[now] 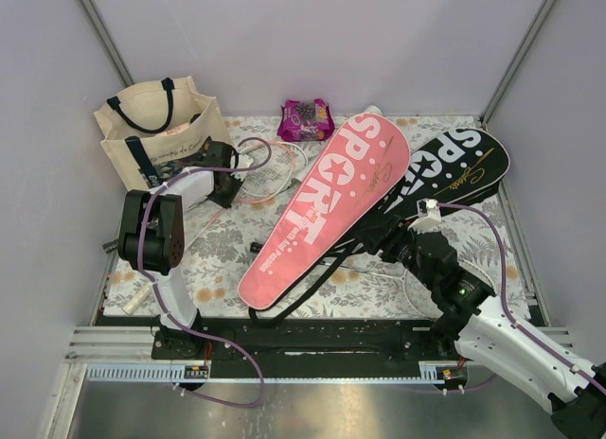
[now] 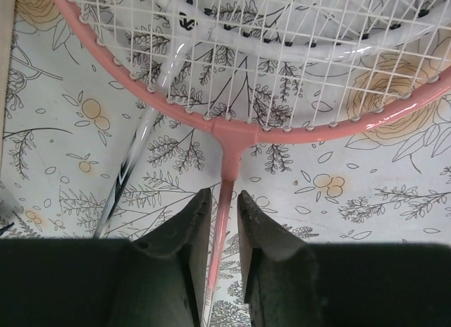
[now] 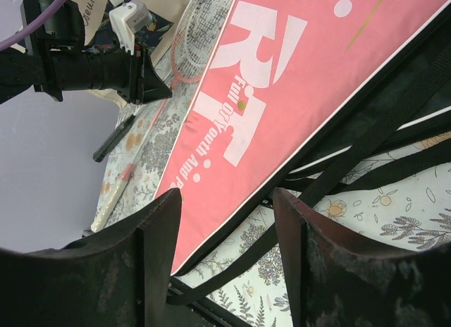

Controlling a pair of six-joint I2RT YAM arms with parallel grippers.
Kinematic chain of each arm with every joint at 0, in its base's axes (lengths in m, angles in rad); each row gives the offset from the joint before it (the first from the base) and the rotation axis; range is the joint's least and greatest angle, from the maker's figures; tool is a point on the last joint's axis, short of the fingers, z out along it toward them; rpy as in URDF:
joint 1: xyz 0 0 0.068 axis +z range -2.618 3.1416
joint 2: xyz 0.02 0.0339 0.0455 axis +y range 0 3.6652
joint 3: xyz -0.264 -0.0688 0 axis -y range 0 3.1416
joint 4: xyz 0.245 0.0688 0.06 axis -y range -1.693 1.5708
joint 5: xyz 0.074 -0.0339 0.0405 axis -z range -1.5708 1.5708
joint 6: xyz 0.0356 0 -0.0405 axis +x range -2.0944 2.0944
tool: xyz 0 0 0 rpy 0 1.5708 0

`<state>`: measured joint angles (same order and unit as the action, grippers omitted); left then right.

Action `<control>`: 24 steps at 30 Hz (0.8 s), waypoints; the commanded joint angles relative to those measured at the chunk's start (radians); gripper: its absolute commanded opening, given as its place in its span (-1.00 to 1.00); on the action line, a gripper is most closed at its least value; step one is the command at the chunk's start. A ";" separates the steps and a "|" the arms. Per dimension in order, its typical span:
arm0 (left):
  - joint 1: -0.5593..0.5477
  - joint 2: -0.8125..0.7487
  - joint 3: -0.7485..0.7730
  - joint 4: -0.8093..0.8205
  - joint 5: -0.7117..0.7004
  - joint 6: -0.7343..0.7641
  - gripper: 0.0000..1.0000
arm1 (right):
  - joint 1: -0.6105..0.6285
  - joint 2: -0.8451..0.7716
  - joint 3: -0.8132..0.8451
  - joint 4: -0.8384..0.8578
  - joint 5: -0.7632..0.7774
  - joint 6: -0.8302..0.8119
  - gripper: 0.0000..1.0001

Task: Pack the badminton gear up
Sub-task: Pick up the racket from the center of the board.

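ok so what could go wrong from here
1. The left claw straddles the thin shaft of the pink racket, whose head overlaps a white racket; lifting may drag both or let the shaft slip.
2. The open right claw hangs over loose black straps beside the pink cover; it could snag them.

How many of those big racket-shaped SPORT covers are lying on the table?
2. The pink cover lies diagonally across the middle of the table; the black cover lies just right of it, partly under its edge. Another could be hidden beneath.
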<state>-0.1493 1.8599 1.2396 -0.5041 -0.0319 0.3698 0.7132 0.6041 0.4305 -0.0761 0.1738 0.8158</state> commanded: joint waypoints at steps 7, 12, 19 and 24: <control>0.001 0.044 0.029 -0.001 -0.003 -0.026 -0.45 | -0.003 -0.027 0.020 0.027 0.026 -0.007 0.27; -0.006 0.009 0.037 -0.016 -0.016 -0.038 -1.00 | -0.001 -0.026 0.025 0.019 0.024 -0.009 0.27; -0.007 -0.139 0.075 -0.086 0.010 -0.094 -1.00 | -0.003 0.008 0.056 0.018 -0.005 -0.007 0.27; -0.007 -0.211 0.098 -0.114 -0.011 -0.189 -1.00 | -0.001 0.042 0.077 0.015 -0.014 0.011 0.27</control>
<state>-0.1627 1.7519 1.2598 -0.6270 -0.0212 0.2855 0.7132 0.6289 0.4450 -0.0769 0.1646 0.8173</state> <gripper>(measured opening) 0.050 0.635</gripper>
